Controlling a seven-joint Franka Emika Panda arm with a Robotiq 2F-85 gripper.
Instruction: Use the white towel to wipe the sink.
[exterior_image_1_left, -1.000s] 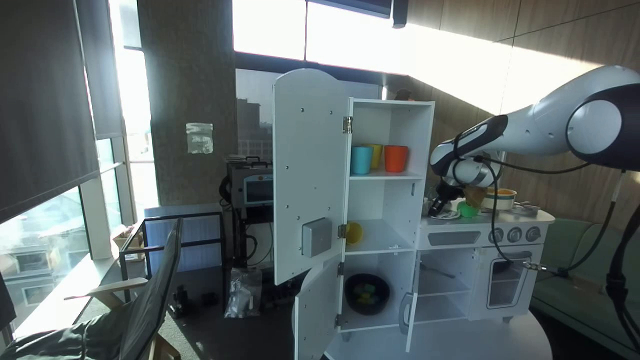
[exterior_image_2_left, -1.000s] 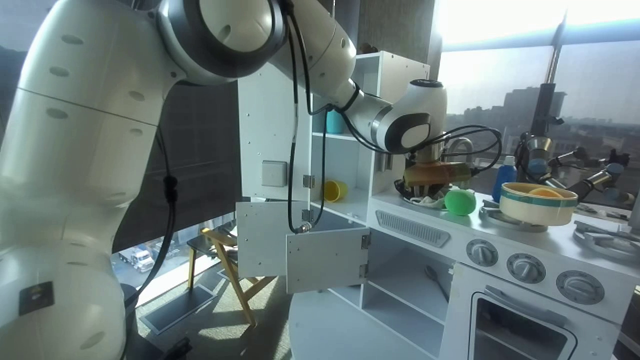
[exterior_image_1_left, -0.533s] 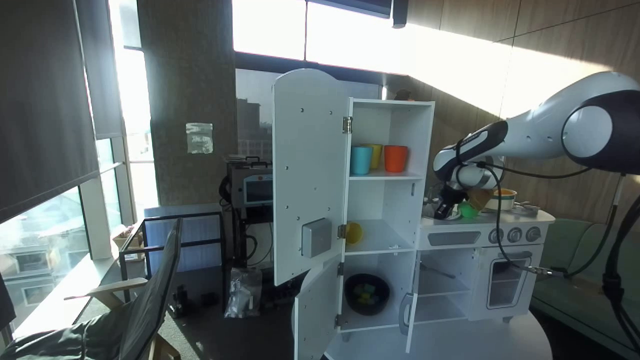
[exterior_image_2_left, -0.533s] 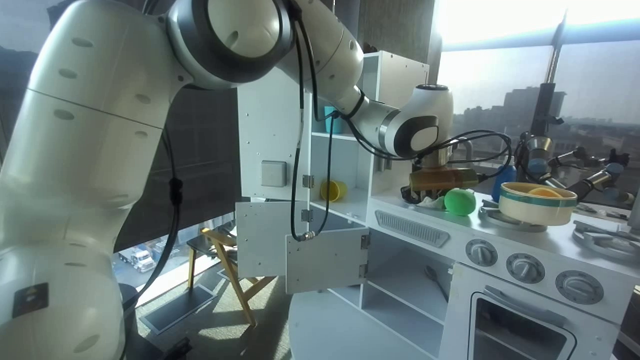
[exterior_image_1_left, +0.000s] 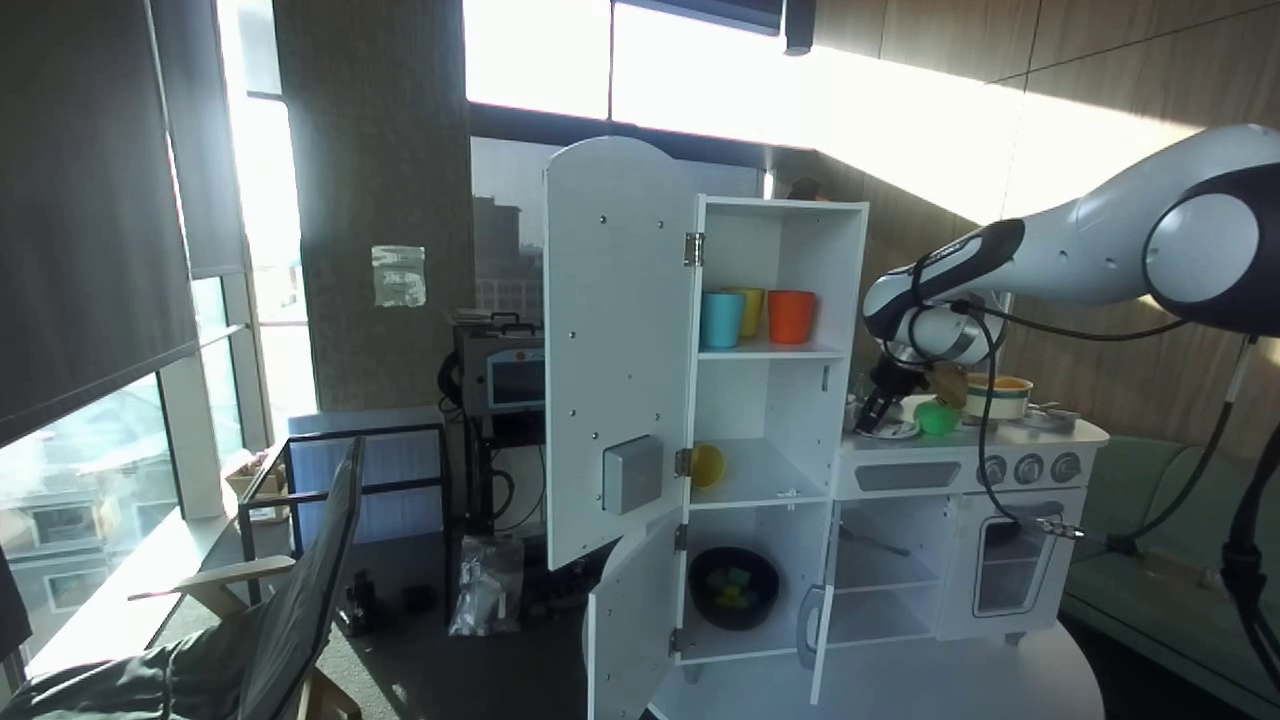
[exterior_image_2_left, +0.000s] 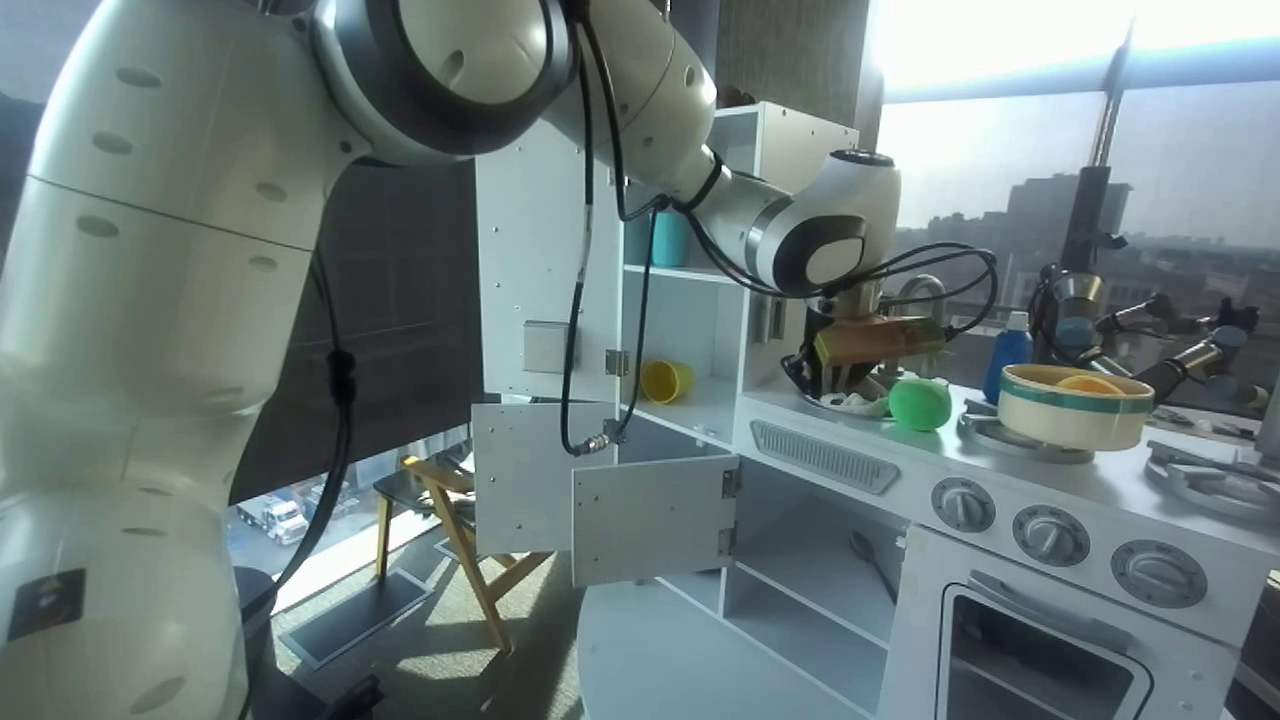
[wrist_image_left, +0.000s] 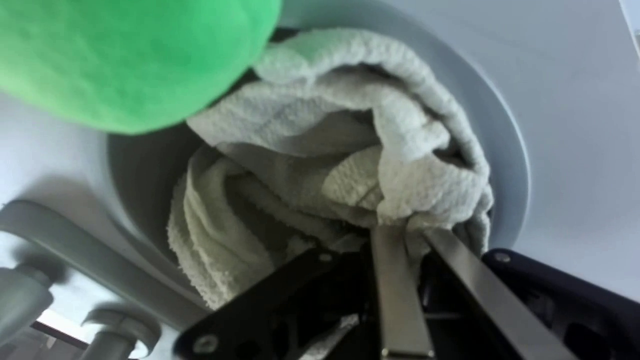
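The white towel (wrist_image_left: 420, 185) lies bunched inside the round grey sink (wrist_image_left: 512, 165) in the wrist view. My gripper (wrist_image_left: 414, 230) is shut on a fold of the towel, with cloth showing between its metal fingers. The fingertips are partly sunk in the cloth. In both exterior views the gripper (exterior_image_1_left: 872, 415) (exterior_image_2_left: 835, 385) points down and tilted over the sink at the counter's cabinet-side end. A little of the towel (exterior_image_2_left: 855, 403) shows below it. Much of the sink floor is hidden under the towel.
A green round object (wrist_image_left: 130, 55) (exterior_image_2_left: 920, 404) sits at the sink's edge. A grey faucet (exterior_image_2_left: 925, 290) stands behind the sink. A cream pot (exterior_image_2_left: 1070, 425) and blue bottle (exterior_image_2_left: 1008, 355) are further along the counter. The tall white cabinet (exterior_image_1_left: 780, 205) has open doors.
The gripper moved right and lower in both exterior views by half a second ago, then back left and a little higher now. The green object and pot stayed in place.
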